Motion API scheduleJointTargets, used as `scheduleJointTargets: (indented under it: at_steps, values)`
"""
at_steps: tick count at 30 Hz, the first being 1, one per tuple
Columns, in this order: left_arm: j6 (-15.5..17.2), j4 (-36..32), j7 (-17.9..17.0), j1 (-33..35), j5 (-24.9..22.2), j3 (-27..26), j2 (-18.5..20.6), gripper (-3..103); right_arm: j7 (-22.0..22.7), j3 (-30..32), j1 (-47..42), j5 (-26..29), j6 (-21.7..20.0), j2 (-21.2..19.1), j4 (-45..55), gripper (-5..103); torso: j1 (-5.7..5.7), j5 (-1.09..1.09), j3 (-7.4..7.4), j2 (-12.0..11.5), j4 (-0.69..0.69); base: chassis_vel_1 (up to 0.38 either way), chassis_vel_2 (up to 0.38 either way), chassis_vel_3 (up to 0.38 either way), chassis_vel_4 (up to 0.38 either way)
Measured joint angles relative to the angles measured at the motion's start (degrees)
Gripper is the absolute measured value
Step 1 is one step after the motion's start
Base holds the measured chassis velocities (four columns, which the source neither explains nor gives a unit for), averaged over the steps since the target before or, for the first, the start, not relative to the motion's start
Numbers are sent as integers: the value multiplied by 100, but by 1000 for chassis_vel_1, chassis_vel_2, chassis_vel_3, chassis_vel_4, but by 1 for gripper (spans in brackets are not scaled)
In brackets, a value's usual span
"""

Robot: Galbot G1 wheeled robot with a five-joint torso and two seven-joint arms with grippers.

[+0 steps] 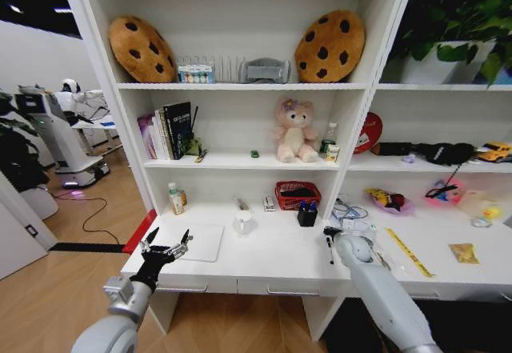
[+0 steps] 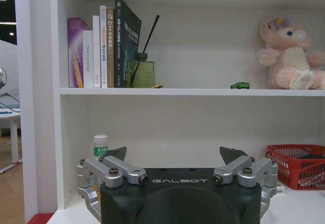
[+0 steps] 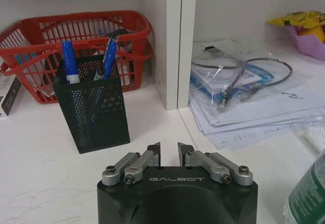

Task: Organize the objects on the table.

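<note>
Left gripper [image 1: 166,245] raised, fingers spread wide, just left of laptop [image 1: 199,242]; right gripper [image 1: 330,233] lowered well right of laptop, fingers nearly together, empty.

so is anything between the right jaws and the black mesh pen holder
Nothing visible. The right gripper hangs low over the white desk with its jaws nearly closed and nothing between them, and only bare desktop lies between it and the black mesh pen holder. The red basket sits behind the holder, the shelf divider off to one side.
</note>
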Motion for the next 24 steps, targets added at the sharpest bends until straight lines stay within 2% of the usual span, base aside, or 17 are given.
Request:
scheduleJointTargets:
  at_steps: [1, 3, 4, 6, 9, 10, 11, 12, 13, 15, 17, 19, 24]
  values:
    - [0, 0, 0, 0, 0, 0, 0, 100, 0, 0, 0, 0, 0, 0, 0, 18, 0, 0, 0, 0, 0, 0, 0, 0, 0]
    - [0, 0, 0, 0, 0, 0, 0, 100, 323, -34, -100, 352, -100, 6, 211, 29, 0, -1, 0, 0, 1, 0, 0, 0, 0]
    - [0, 0, 0, 0, 0, 0, 0, 100, 323, -34, -100, 352, -100, 6, 211, 29, 0, -1, 0, 0, 1, 0, 0, 0, 0]
    - [0, 0, 0, 0, 0, 0, 0, 100, 386, -40, -160, 402, -115, 16, 273, 39, 0, 0, 0, 0, 0, 0, 0, 0, 0]
    - [0, 0, 0, 0, 0, 0, 0, 100, 446, -40, -199, 420, -118, 36, 295, 45, 0, -1, 0, 0, 0, 0, 0, 0, 0]
    - [0, 0, 0, 0, 0, 0, 0, 100, 499, -35, -236, 445, -124, 44, 319, 56, 0, 0, 0, 0, 1, 0, 0, 0, 0]
    - [0, 0, 1, 0, 0, 0, 0, 100, 524, -25, -272, 470, -142, 41, 343, 61, 0, 0, 0, 0, 1, 0, 0, 0, 0]
    - [0, 0, 1, 0, 0, 0, 0, 100, 524, -25, -272, 470, -142, 41, 343, 61, 0, 0, 0, 0, 1, 0, 0, 0, 0]
    - [0, 0, 1, 0, 0, 0, 0, 100, 549, -15, -300, 495, -155, 36, 359, 68, 0, -1, 0, 0, 0, 0, 0, 0, 0]
    - [0, 0, 1, 0, 0, 0, 0, 100, 566, -11, -311, 510, -161, 34, 360, 68, 0, -1, 0, 0, 0, 0, 0, 0, 0]
    - [0, 0, 1, 0, 0, 0, 0, 100, 603, -6, -330, 554, -173, 29, 366, 79, 0, -1, 0, 0, 0, 0, 0, 0, 0]
    - [0, 0, 1, 0, 0, 0, 0, 100, 644, -6, -331, 617, -183, 38, 370, 83, 0, -1, -1, 0, 0, 0, 0, 0, 0]
    - [0, 0, 2, 0, 0, 0, 0, 100, 663, -9, -314, 646, -187, 83, 323, 76, 0, -1, 0, 0, 1, 0, 0, 0, 0]
